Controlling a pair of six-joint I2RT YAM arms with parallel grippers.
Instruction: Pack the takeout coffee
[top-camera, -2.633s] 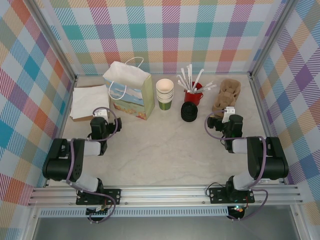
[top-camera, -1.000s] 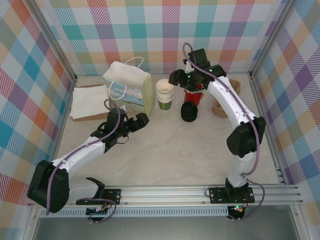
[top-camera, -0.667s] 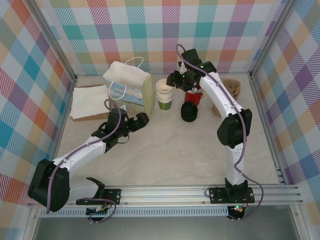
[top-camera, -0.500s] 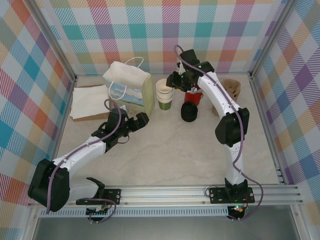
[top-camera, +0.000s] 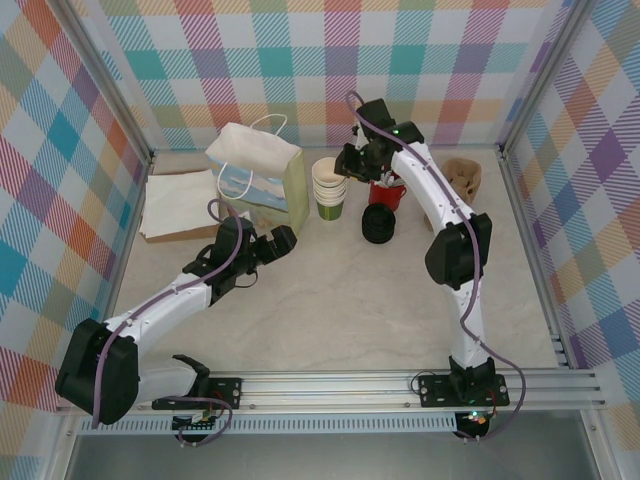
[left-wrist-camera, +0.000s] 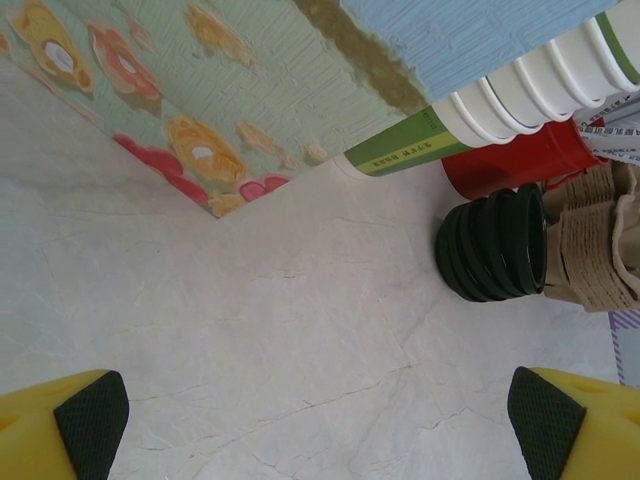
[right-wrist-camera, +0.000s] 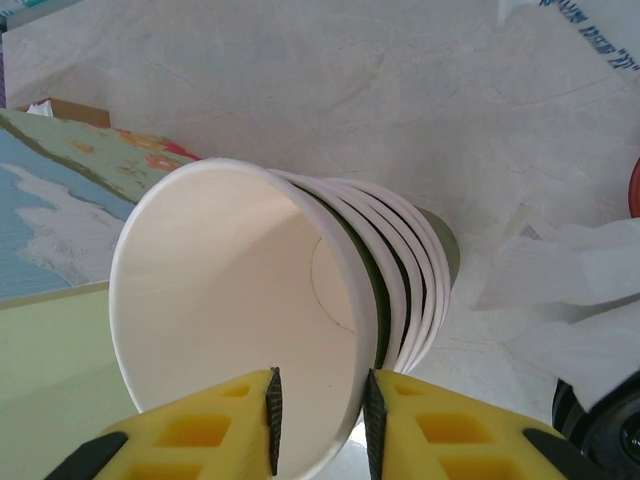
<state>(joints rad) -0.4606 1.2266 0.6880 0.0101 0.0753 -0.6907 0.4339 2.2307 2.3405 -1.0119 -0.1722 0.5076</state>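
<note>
Pale marbled surface (top-camera: 340, 300) between plaid walls. At middle of far edge, stack (top-camera: 330, 205) of green cups, upright, mouths up. Top cup (right-wrist-camera: 230, 290) lidless, just left of right tool (right-wrist-camera: 320, 425). Pads (right-wrist-camera: 273, 420) nearly together astride rim wall on cup's right side; cannot tell if already pinching. Left tool (left-wrist-camera: 320, 415) wide apart, empty, beside bag (top-camera: 262, 180), farther from cup. Against half a second ago: right wrist drawn slightly closer over rim, left arm unchanged.

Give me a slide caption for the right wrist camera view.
Right gripper closing on the rim of the top cup on the cup stack, gift bag beside.
</note>
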